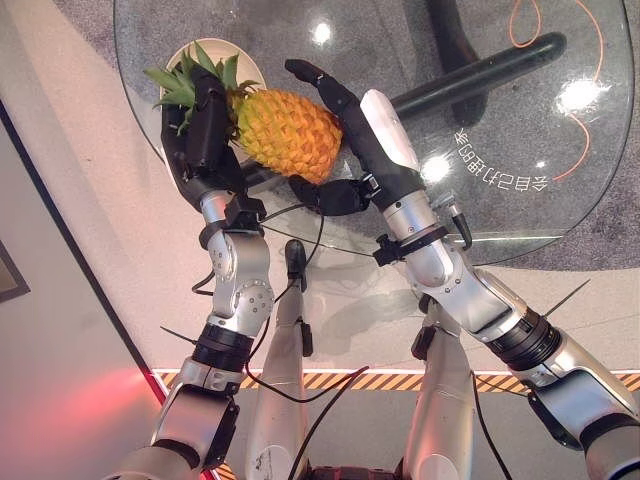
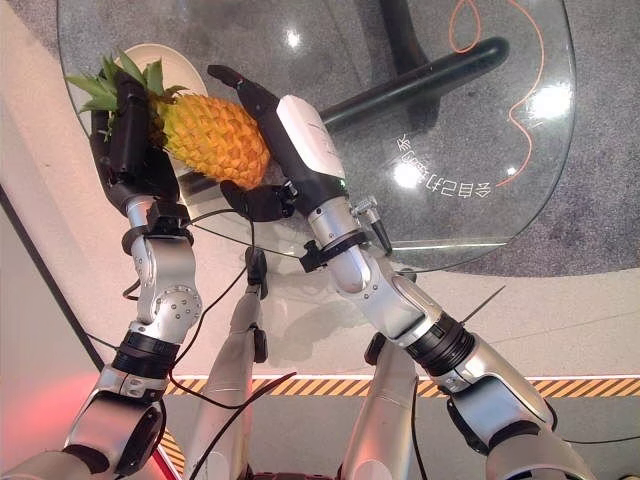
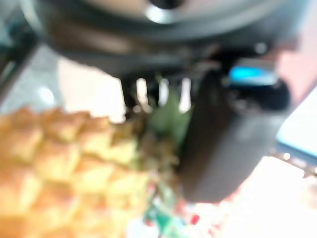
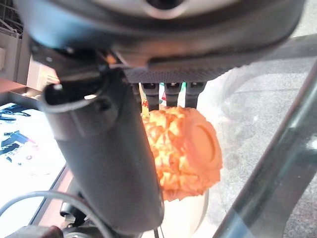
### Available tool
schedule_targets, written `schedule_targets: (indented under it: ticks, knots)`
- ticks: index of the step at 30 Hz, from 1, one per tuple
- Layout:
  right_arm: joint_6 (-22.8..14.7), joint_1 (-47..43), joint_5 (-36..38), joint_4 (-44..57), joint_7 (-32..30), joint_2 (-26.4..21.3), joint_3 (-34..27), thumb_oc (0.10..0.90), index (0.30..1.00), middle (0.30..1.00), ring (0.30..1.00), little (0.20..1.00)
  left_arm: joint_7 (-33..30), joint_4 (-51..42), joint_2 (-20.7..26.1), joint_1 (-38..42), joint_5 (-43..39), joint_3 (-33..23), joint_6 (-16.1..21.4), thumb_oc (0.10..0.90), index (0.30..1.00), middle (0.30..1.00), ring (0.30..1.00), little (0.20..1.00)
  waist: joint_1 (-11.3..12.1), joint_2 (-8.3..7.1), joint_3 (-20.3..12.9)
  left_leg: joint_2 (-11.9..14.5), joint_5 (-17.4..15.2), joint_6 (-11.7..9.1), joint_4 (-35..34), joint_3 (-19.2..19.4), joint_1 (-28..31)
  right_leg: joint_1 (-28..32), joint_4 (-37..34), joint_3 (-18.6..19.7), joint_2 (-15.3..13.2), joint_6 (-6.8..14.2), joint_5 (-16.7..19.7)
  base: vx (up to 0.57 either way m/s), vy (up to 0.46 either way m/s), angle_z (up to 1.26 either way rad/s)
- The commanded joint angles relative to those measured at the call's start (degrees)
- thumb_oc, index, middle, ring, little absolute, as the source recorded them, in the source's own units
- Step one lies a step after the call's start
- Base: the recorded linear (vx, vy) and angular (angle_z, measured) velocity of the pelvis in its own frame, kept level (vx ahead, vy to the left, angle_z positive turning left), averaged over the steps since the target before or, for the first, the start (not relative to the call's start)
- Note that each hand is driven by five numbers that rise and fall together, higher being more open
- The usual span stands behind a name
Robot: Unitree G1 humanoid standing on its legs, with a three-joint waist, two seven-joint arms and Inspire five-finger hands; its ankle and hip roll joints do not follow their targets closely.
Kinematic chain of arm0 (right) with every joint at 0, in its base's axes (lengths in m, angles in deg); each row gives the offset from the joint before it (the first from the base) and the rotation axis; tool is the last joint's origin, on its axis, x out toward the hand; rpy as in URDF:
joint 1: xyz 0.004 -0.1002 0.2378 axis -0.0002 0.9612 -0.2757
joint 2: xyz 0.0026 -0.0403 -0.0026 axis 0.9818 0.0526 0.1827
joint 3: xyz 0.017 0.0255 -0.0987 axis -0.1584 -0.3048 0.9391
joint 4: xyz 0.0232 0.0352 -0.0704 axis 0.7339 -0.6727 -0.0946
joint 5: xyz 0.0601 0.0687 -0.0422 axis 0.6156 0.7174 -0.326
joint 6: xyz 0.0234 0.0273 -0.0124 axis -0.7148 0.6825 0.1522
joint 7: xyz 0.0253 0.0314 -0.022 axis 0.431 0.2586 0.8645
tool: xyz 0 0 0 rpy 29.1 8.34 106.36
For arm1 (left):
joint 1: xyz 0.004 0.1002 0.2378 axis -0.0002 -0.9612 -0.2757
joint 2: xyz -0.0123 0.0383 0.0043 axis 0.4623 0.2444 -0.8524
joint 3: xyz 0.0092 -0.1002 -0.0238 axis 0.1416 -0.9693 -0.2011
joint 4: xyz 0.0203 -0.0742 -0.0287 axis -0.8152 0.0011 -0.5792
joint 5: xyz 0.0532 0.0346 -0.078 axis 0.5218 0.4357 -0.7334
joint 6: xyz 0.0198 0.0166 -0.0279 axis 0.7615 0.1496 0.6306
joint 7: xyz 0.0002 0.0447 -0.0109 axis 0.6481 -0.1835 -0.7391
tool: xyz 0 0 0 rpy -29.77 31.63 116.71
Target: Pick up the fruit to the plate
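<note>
While the pineapple [image 1: 285, 132] lies on its side between the two hands, we see most of the plate [image 1: 236, 58] hidden beneath its leafy crown, with only a pale curved rim showing at the edge of the glass bench [image 1: 520, 120]. We cannot tell whether the fruit rests on the plate or is held just above it. Our left hand [image 1: 203, 130] is at the crown end, its fingers curled round the leaves and the top of the fruit; its wrist view is too blurred to add detail. Our right hand [image 1: 345, 120] is wide open beside the butt end, fingers [image 1: 318, 78] stretched out past the far side and thumb [image 1: 330, 195] by the near side. Dark bars show through the glass.
</note>
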Motion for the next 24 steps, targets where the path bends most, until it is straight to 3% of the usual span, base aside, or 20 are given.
schedule_targets:
  ticks: [1, 24]
  knots:
    - [-5.3, -4.9, -2.8, 7.5, -5.0, -0.3, -7.7, 0.800, 0.900, 0.900, 0.900, 0.900, 0.1, -6.7, 2.8, 4.4, 7.0, -3.0, 8.5, 0.100, 0.300, 0.300, 0.300, 0.200, 1.3, -0.11, -1.0, 1.9, -1.9, -1.2, -0.5, 0.0, 2.9, 1.4, -6.5, -1.2, 0.6, 1.4, 5.9, 0.00, 0.000, 0.00]
    - [-6.5, -4.1, -2.1, 5.5, -5.1, -1.7, -9.6, 0.800, 0.900, 0.900, 0.900, 0.900, -7.7, -3.7, 4.1, 7.1, 12.3, -6.4, 13.4, 0.100, 0.300, 0.300, 0.300, 0.200, 0.1, -0.11, -1.0, 2.3, -1.9, -1.4, -1.1, 0.9, 4.4, 2.2, -6.9, -0.3, 0.7, 1.3, 5.7, 0.00, 0.000, 0.00]
